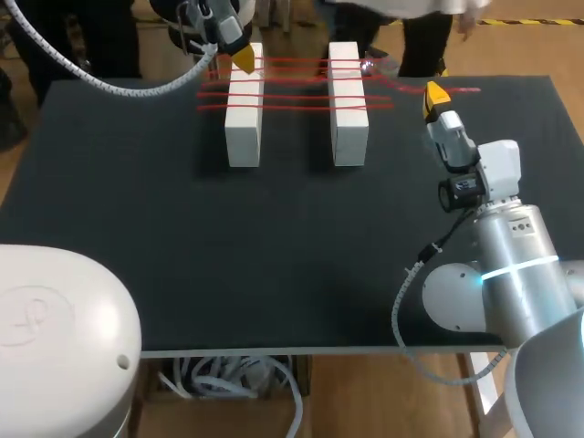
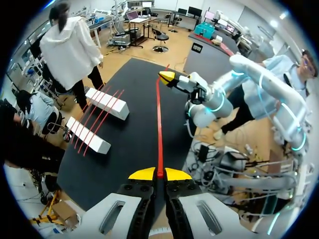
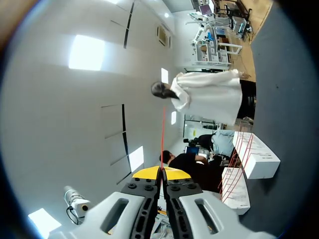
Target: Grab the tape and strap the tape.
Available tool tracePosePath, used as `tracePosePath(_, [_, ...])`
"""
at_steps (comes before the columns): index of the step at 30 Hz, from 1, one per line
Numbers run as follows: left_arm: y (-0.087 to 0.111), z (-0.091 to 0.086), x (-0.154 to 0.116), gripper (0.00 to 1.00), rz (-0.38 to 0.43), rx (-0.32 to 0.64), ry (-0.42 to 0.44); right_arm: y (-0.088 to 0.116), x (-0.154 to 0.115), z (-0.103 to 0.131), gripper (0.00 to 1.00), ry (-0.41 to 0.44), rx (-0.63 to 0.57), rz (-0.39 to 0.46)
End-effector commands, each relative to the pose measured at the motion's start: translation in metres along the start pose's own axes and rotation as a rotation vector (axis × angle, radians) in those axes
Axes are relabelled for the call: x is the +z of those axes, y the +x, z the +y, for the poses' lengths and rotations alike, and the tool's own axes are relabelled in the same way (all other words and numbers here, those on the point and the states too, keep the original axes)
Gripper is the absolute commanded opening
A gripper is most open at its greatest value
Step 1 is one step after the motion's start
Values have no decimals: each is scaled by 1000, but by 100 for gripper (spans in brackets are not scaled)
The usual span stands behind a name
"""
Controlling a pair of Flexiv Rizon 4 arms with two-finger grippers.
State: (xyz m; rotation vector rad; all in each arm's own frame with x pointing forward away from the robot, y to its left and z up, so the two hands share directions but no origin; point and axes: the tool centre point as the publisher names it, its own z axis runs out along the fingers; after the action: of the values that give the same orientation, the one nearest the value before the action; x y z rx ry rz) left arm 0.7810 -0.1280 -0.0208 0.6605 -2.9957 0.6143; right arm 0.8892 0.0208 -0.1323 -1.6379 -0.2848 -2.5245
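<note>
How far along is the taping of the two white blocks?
Done: several red strands already lie across both white blocks. In hand: the left gripper and right gripper each pinch an end of one more taut length of tape. Left, it seems: bringing that length down over the blocks and letting go.

The right tool (image 3: 162,173) has its two yellow tips pressed together, and a thin red tape (image 3: 162,134) is pinched between them from both sides. The tape goes straight out ahead of the tips as one tight line. To one side of the tool is the dark desk (image 3: 294,99). On it stand the nearer white block (image 3: 238,191) and the farther white block (image 3: 260,158), side by side with a gap between them. Several red strands (image 3: 239,149) cross over both blocks.
</note>
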Motion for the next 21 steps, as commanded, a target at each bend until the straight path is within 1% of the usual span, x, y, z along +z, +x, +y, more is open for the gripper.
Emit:
tracePosePath(1, [3,4,-2,0,0,4,2,-15,-10,-6,0,-28,2,251])
tracePosePath(6, [-4,2,-3,0,13,31,4,-15,-10,-6,0,-28,2,251])
tracePosePath(12, [-19,-2,0,0,34,54,16,-15,-10,-6,0,-28,2,251])
tracePosePath(21, [-40,-12,6,0,32,52,20,-15,-10,-6,0,-28,2,251])
